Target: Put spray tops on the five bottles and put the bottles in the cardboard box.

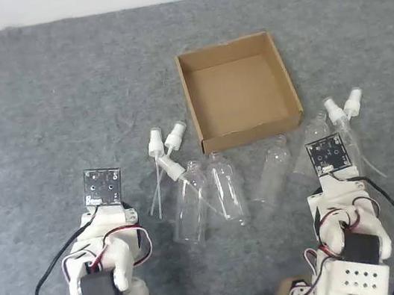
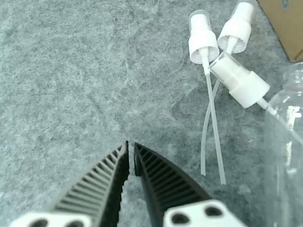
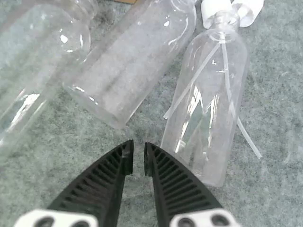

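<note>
left gripper [image 2: 131, 147]: jaws together, empty, near spray tops [image 2: 203, 41]
right gripper [image 3: 138, 149]: jaws nearly together, empty, near bottles [image 1: 226, 188]
cardboard box [image 1: 251, 132]: far centre
step: open, pinch a top's head, not tube [image 2: 217, 142]; rightmost bottle [image 3: 208, 109] uncapped

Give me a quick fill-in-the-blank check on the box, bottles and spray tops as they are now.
1. The brown cardboard box is ___ inside.
2. All ___ clear plastic bottles lie on the carpet outside it.
3. ___ white spray tops lie ahead of the left gripper.

Missing words: empty; five; three.
</note>
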Available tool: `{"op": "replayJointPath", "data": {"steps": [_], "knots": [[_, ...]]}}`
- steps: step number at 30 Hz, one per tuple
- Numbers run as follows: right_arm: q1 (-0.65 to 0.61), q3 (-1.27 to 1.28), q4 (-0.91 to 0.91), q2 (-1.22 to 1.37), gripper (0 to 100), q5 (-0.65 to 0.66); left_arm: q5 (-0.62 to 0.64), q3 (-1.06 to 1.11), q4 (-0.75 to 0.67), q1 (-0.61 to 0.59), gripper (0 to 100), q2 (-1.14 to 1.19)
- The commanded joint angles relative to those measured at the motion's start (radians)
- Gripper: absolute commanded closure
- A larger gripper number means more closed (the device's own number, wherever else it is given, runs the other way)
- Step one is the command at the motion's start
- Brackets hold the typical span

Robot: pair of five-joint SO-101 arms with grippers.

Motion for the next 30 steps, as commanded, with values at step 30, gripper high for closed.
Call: {"op": "replayJointPath", "data": {"steps": [30], "knots": [[0.001, -0.121, -0.050, -0.010, 99.1, -0.011, 0.000, -0.007, 0.005, 0.005, 99, 0.006]]}}
